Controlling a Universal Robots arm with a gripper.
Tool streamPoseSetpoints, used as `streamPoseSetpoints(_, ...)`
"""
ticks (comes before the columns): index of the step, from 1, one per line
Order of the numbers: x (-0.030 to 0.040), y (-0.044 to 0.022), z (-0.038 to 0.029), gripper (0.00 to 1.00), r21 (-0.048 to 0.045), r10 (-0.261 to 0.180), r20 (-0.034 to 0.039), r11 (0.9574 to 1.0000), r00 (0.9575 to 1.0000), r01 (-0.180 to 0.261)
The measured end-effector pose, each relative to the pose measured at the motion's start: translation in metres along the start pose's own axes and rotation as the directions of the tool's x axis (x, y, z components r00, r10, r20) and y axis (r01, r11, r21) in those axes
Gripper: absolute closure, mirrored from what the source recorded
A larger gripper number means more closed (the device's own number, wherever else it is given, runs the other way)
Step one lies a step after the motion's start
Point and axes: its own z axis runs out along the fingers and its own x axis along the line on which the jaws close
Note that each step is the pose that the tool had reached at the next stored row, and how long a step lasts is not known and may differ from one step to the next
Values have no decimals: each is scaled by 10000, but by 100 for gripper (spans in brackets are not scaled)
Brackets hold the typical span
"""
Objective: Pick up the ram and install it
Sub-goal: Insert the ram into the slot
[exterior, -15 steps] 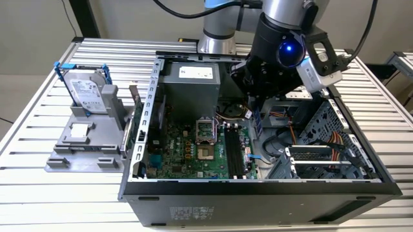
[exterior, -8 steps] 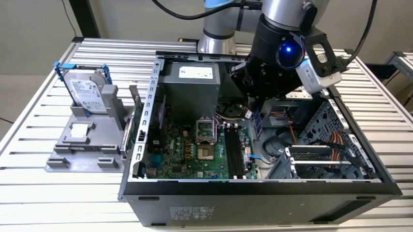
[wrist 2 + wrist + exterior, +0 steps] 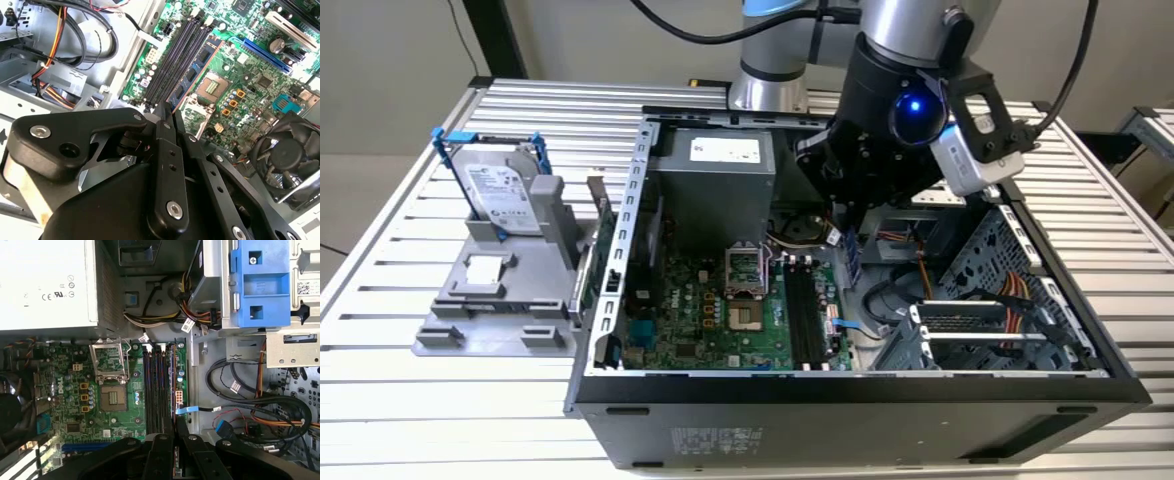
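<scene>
The ram (image 3: 855,258) is a thin dark blue-green stick hanging on edge from my gripper (image 3: 843,215), which is shut on it inside the open computer case. In the second wrist view the ram (image 3: 187,84) reaches out from the gripper (image 3: 167,112) over the black memory slots (image 3: 167,65). In the first wrist view the ram (image 3: 173,390) is seen edge-on, leaving the gripper (image 3: 175,432) along the outermost of the slots (image 3: 155,390). I cannot tell whether it touches a slot. The slots (image 3: 803,310) lie on the green motherboard (image 3: 707,310).
A silver power supply (image 3: 714,170) fills the case's back. Cable bundles (image 3: 987,300) and a drive cage crowd the exterior view's right. A CPU socket (image 3: 112,400) sits beside the slots, and a fan (image 3: 285,155) is nearby. Outside the case a hard drive (image 3: 500,195) stands in a grey holder.
</scene>
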Motion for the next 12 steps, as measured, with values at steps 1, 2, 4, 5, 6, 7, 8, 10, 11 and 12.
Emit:
streamPoseSetpoints(1, 0, 0, 2, 100, 1, -1, 0, 10000, 10000, 1)
streamPoseSetpoints(2, 0, 0, 5, 100, 2, -1, 0, 10000, 10000, 1)
streamPoseSetpoints(4, 0, 0, 10, 100, 3, 0, 0, 10000, 10000, 0)
streamPoseSetpoints(5, 1, 0, 12, 100, 3, 1, 0, 10000, 10000, -1)
streamPoseSetpoints(6, 1, 0, 15, 100, 4, 1, 0, 10000, 10000, -1)
streamPoseSetpoints(7, 0, 0, 17, 100, 4, 0, 0, 10000, 10000, 0)
streamPoseSetpoints(8, 0, 0, 19, 100, 6, 0, 0, 10000, 10000, 0)
streamPoseSetpoints(10, 0, 0, 24, 100, 8, 0, 1, 10000, 10000, 0)
streamPoseSetpoints(11, 0, 0, 26, 100, 9, 0, 1, 10000, 10000, 0)
streamPoseSetpoints(12, 0, 0, 29, 100, 10, 0, 1, 10000, 10000, 0)
